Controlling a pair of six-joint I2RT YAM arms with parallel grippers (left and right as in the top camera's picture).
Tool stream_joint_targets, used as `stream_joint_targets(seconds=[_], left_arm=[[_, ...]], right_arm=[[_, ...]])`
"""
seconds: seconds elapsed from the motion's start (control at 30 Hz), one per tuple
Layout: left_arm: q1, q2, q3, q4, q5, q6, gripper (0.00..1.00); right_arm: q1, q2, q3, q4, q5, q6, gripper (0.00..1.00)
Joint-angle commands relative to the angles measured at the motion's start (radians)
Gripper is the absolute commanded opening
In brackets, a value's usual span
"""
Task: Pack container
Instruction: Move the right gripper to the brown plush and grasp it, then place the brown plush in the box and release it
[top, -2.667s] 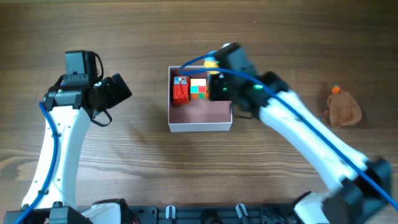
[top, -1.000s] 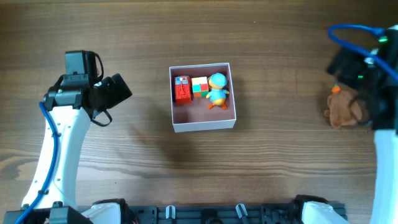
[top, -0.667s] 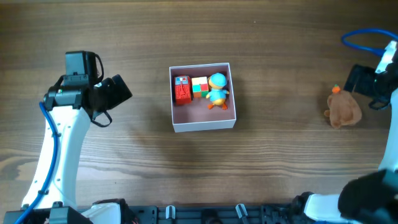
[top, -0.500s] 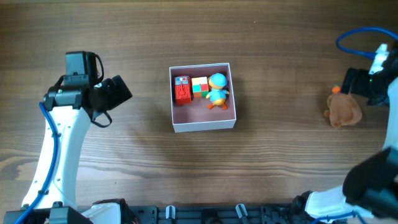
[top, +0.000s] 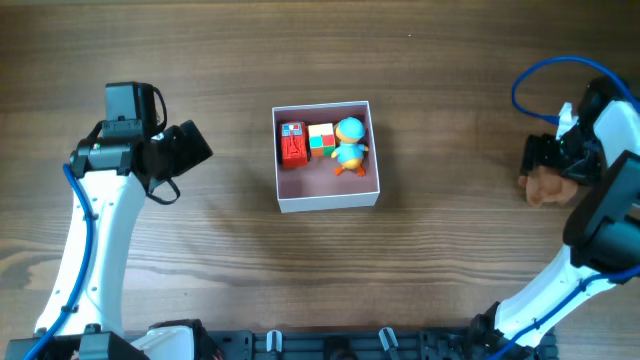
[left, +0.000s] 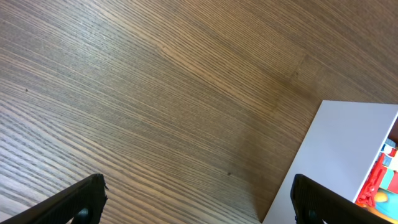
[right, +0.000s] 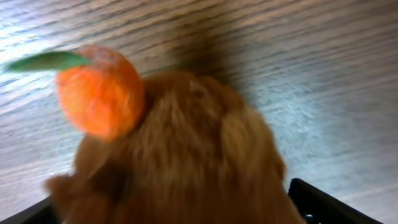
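overhead, the container (top: 327, 203) sits mid-table; my right wrist view shows my right gripper (top: 543, 165) spread wide around the brown plush (right: 180, 155); my left gripper (left: 199, 199) gapes empty near the container

The white left arm (top: 95, 230) with black joints rises from the near edge at the left corner and reaches toward the far edge. Its black left gripper (top: 195, 143) points mostly down, tilted slightly right, its fingers (left: 84, 198) spread wide. The white right arm (top: 590, 240) climbs along the right edge from the near right corner. Its black right gripper (top: 530, 160) points straight down, with fingers (right: 329, 208) wide apart.
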Motion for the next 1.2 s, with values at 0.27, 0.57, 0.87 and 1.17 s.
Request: stream_joint_targets(seconds=[0.27,0.57,0.87,1.17], left_arm=[[-0.004,0.009,-0.008,0.007,0.012,0.019,0.96],[-0.004,0.009,-0.008,0.015,0.012,0.019,0.96],[-0.004,0.009,-0.008,0.015,0.012,0.02,0.96],[-0.004,0.009,-0.008,0.015,0.012,0.019,0.96]], right_arm=[[-0.005,0.003,-0.004,0.0,-0.021,0.068,0.65],[-0.005,-0.103,-0.001,0.002,-0.021,0.1,0.43],[0.037,-0.344,-0.001,0.001,-0.154,0.151,0.18],[0.39,-0.627,0.004,0.002,-0.222,0.121,0.04]])
